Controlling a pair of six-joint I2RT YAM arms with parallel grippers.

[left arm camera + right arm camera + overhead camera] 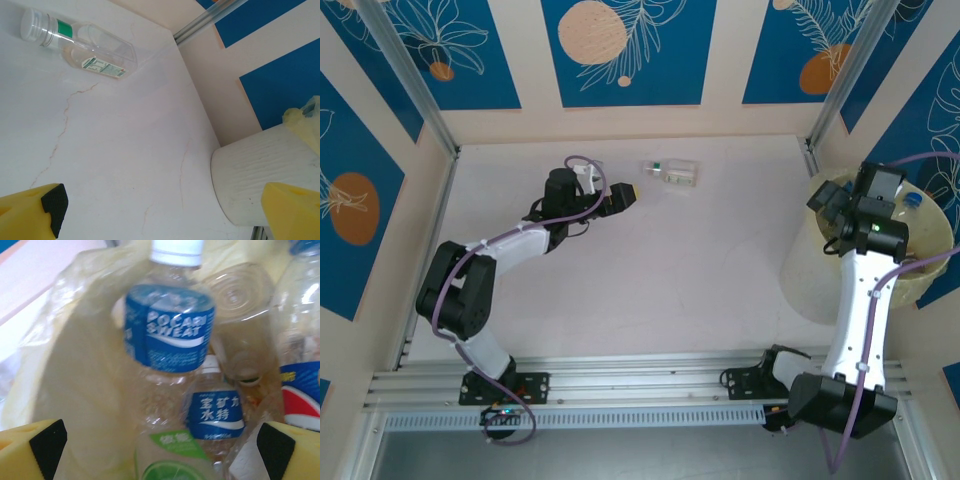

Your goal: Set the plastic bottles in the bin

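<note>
- One pale, faintly veined table spreads under both arms.
- One wide round bin, lined with a yellowish bag, stands at the table's 3 o'clock edge.
- Over the bin's rim hangs the right gripper, its yellow fingers spread wide apart and clamped on nothing.
- Between the table's middle and its 12 o'clock edge sits the left gripper, jaws likewise apart and empty.
- Several plastic bottles lie heaped inside the bin. A Pocari Sweat bottle is uppermost, with a smaller blue-labelled bottle at its 5 o'clock.
- One clear bottle with a green band lies on its side on the table, apart from the left gripper, at its 2 o'clock.
</note>
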